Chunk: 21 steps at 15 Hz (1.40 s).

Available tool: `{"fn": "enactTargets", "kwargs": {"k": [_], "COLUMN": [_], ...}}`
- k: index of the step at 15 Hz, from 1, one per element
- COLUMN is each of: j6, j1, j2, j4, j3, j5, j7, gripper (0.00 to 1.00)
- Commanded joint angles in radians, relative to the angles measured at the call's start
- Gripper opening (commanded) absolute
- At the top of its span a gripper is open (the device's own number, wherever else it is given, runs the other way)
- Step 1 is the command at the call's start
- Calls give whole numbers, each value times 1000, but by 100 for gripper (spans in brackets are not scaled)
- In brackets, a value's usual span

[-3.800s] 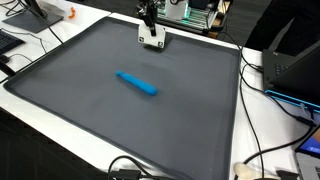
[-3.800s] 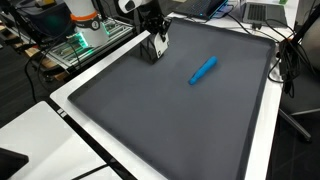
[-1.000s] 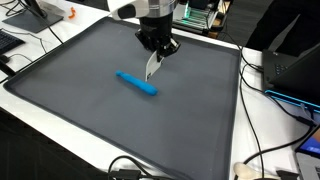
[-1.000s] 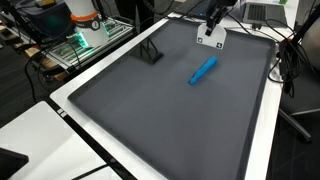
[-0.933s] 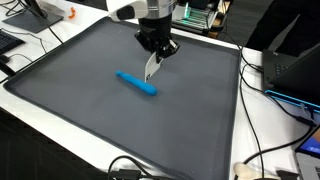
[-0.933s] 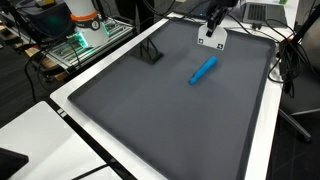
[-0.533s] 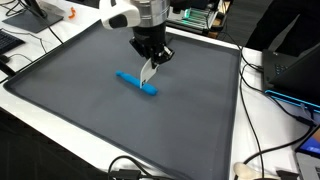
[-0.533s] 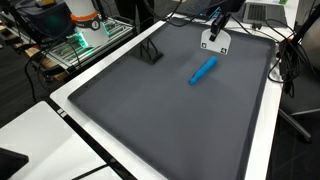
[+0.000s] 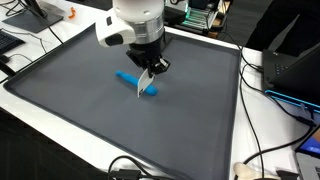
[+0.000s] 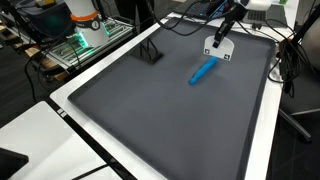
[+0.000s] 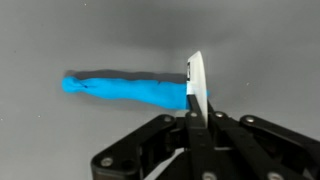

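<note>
black stand [image 10: 150, 52]: upright on the grey mat [image 10: 140, 115], well apart from the arm
grey mat: covers most of the desk [image 10: 262, 140]; a flat bed, so loose items rest steady
blue dough roll [image 10: 204, 70]: lies flat on its side near mid-mat, free, with nothing gripping it; in the wrist view the blue dough roll [image 11: 120, 87] runs off to the left of the jaws
white flat piece [image 10: 218, 50]: held upright, and in the wrist view the white flat piece [image 11: 196, 80] shows edge-on; it is pinched by its upper part, so the rest hangs below the jaws toward the mat
gripper [image 10: 220, 40]: jaws pressed together on the white flat piece, low over the mat
relation: one end of the blue dough roll sits at the lower edge of the white flat piece [image 9: 143, 88], below the jaws; touching or just apart cannot be told
</note>
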Motion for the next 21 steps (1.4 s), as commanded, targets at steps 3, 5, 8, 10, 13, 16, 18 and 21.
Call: {"fn": "enactTargets", "kwargs": {"k": [3, 5, 8, 10, 13, 16, 18, 21], "j6": [-16, -20, -19, -20, -28, -49, -63, -90], "j1": [17, 19, 19, 20, 22, 23, 25, 27], "j2": [57, 70, 84, 92, 103, 117, 126, 145], "j4": [70, 84, 95, 100, 106, 119, 132, 159], "j3": [-23, -27, -30, -32, -35, -36, -37, -38], "j5": [-16, -18, -18, -17, -17, -18, -19, -20], "j7": [-19, -20, -23, -22, -18, -20, -22, -25], "gripper": [1, 1, 1, 1, 1, 1, 1, 1]}}
